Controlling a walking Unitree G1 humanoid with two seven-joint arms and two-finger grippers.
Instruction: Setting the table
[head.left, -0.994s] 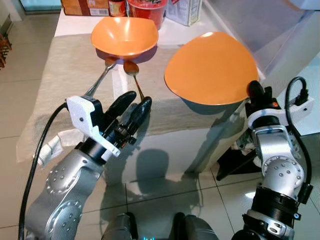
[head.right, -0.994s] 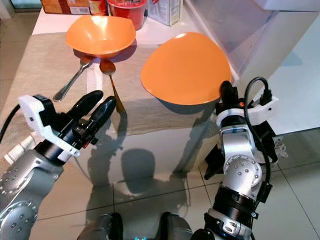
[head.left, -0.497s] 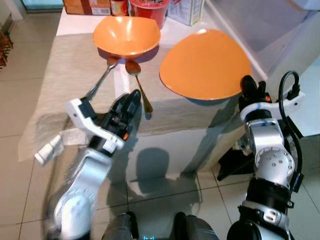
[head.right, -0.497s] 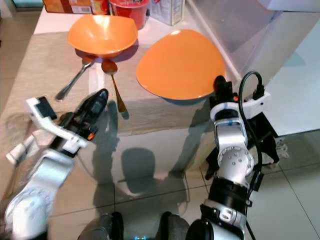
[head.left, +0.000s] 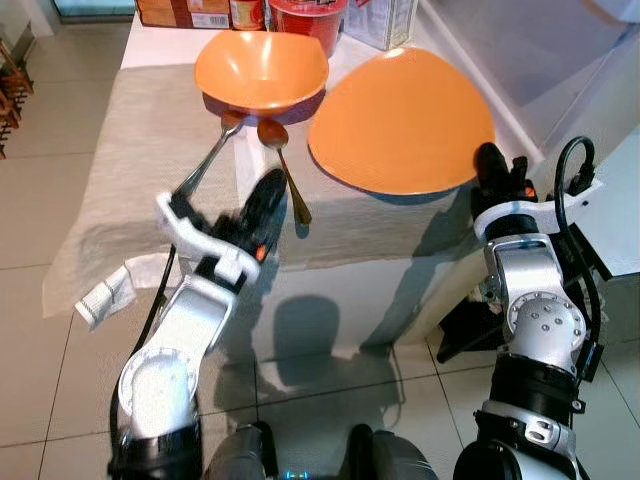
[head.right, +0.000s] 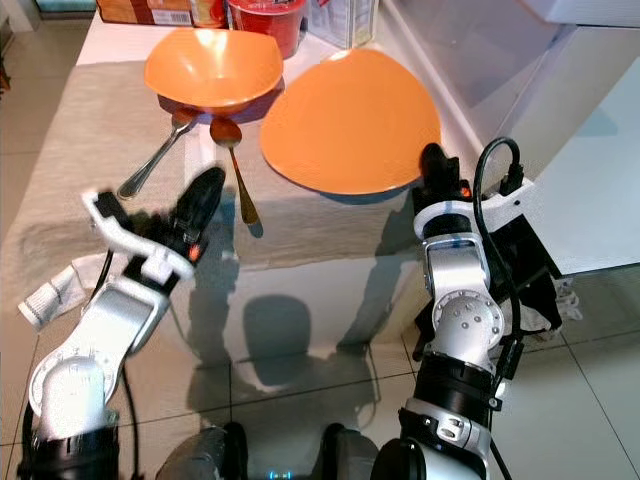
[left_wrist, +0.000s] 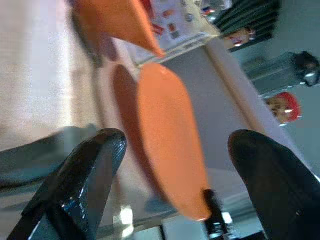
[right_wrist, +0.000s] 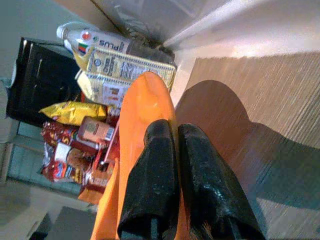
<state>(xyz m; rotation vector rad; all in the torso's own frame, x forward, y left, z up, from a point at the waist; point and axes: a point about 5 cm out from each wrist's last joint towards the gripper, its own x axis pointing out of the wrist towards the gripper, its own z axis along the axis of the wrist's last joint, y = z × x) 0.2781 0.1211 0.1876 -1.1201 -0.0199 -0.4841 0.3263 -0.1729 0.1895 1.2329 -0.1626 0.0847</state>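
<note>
1. Left gripper (head.left: 265, 200) at 7 o'clock, fingers spread, empty.
2. Right gripper (head.left: 487, 165) at 4 o'clock, pinching orange plate (head.left: 400, 120) rim; plate not yet set flat.
3. Fork (head.left: 208, 155), spoon (head.left: 280, 160), orange bowl (head.left: 262, 68) at 12 already placed.

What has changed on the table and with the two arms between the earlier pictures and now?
The right gripper, shut on the flat orange plate, has carried it left, toward the orange bowl. The left gripper has turned and moved forward over the table edge, toward the fork and spoon; its fingers are now open. The bowl, fork, spoon and beige cloth stayed put.
</note>
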